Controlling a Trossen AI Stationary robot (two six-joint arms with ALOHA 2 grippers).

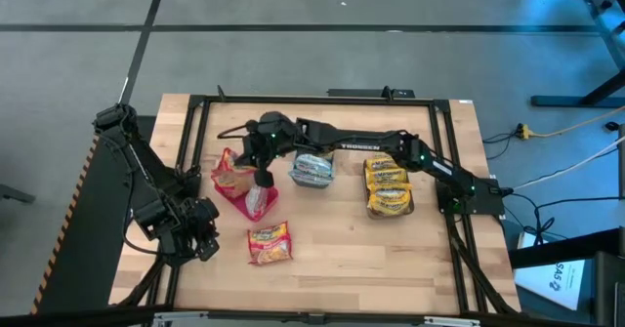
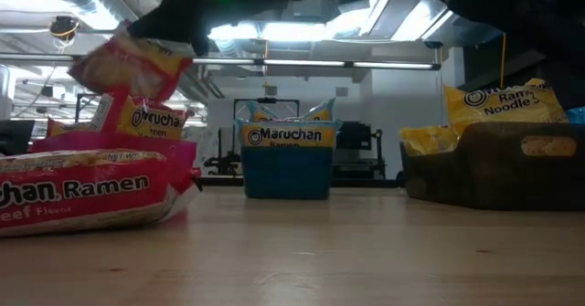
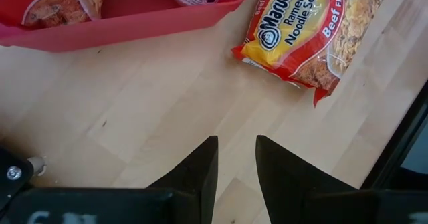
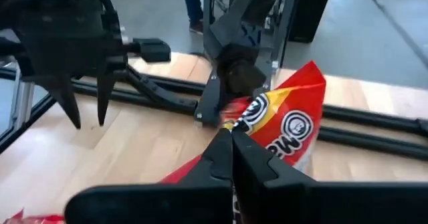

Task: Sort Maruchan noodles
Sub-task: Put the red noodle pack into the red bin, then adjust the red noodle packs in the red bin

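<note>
Your right gripper [image 1: 262, 176] is stretched all the way across the table and sits over the pink bin [image 1: 237, 202], fingers pinched tight on a red packet [image 4: 289, 132] that hangs up in the air above it. From the low view you can see that packet [image 2: 132, 61] hanging above the bin's rim, clear of the red packets already standing inside.

Your left gripper [image 3: 236, 158] is parked near the table's left edge, empty, with just a narrow gap between its fingers. Just ahead of it on the bare wood lies a loose red beef packet [image 3: 316, 33], right beside the pink bin but not in it.

The rest of your noodles are already binned: light-blue packets [image 1: 312, 169] in the teal bin [image 2: 286, 183] mid-table, yellow packets [image 1: 388, 184] piled in the dark bin [image 2: 494, 164] over on the right side.
</note>
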